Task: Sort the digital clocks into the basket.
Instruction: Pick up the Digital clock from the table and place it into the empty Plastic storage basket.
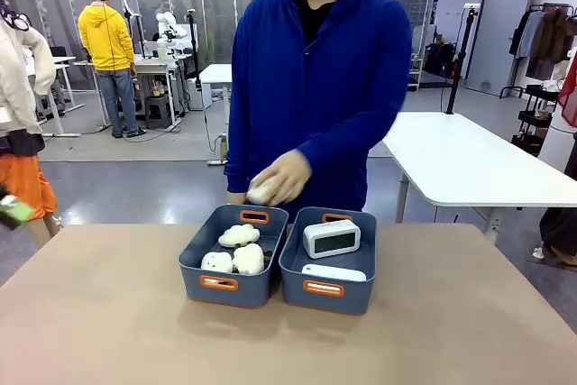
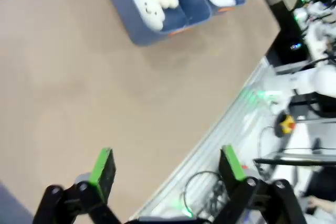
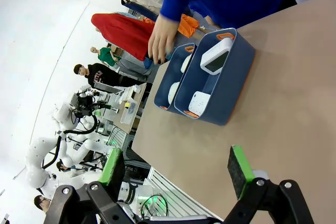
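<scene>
Two slate-blue rectangular plastic bins with orange handle cut-outs are set side by side, touching, near the far edge of the tan table (image 1: 108, 313). In the front view, the right-hand bin (image 1: 293, 279) holds both white rounded-rectangular plastic clocks: one clock (image 1: 331, 238) is propped upright toward 12 o'clock in the bin, its dark display facing the camera, and the other clock (image 1: 334, 272) is laid flat toward 6 o'clock, just beside the near wall. The left-hand bin (image 1: 194, 275) holds three fluffy white plush toys (image 1: 239, 235). Just beyond that bin, at its 12 o'clock, a fourth white plush (image 1: 261, 193) is gripped in the hand (image 1: 284, 178) of a person in a blue jacket (image 1: 325, 78); whether it is touching the rim cannot be told.

In the left wrist view, the left gripper (image 2: 167, 167) is seen with its green-padded fingers spread wide, nothing between them, above bare table near its edge, the bins lying far off at 12 o'clock. In the right wrist view, the right gripper (image 3: 178, 169) is likewise seen with fingers parted and empty, well apart from the bins.
</scene>
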You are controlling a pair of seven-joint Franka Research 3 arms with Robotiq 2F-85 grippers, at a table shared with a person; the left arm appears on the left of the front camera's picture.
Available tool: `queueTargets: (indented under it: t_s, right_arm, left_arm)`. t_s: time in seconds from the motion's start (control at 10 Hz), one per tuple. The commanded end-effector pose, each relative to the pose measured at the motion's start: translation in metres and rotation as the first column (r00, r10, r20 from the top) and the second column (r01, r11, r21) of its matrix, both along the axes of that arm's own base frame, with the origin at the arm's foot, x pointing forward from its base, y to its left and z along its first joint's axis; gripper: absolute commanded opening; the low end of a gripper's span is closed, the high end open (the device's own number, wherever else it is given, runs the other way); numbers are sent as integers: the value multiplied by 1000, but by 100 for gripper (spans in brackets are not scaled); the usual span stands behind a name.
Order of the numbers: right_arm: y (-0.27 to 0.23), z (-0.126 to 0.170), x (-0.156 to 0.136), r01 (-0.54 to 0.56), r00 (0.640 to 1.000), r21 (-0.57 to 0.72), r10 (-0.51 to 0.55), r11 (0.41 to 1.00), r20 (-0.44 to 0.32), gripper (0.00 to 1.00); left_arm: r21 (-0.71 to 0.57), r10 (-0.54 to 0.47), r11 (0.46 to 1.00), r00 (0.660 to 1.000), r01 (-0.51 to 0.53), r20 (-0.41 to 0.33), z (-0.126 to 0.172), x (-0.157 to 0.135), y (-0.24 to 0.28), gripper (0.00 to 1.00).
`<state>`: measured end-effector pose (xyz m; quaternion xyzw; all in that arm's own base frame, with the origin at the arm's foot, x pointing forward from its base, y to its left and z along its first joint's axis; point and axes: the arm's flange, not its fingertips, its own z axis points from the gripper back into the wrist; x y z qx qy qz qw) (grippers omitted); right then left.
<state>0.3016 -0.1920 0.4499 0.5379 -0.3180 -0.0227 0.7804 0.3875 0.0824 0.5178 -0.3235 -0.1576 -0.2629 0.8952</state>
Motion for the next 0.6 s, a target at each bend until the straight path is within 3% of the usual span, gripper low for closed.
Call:
queueTargets:
  t_s: [0.0, 0.1, 0.2, 0.3, 0.5]
  right_arm:
    - [1, 0, 1, 10, 1000, -3, -10, 1000, 22, 100]
    - [1, 0, 1, 10, 1000, -3, -10, 1000, 22, 100]
    - [1, 0, 1, 10, 1000, -3, -10, 1000, 22, 100]
    - [1, 0, 1, 10, 1000, -3, -10, 1000, 22, 100]
    - [1, 0, 1, 10, 1000, -3, -10, 1000, 22, 100]
  left_arm:
    - [-220, 71, 972, 997, -77, -35, -14, -36, 54, 100]
    - [-286, 168, 945, 986, -160, 3, -22, -54, 87, 100]
    - [-378, 199, 907, 980, -185, -1, -33, -68, 109, 100]
    - [-181, 106, 977, 994, -110, -30, -16, -43, 68, 100]
    - [-181, 106, 977, 994, -110, -30, -16, -43, 68, 100]
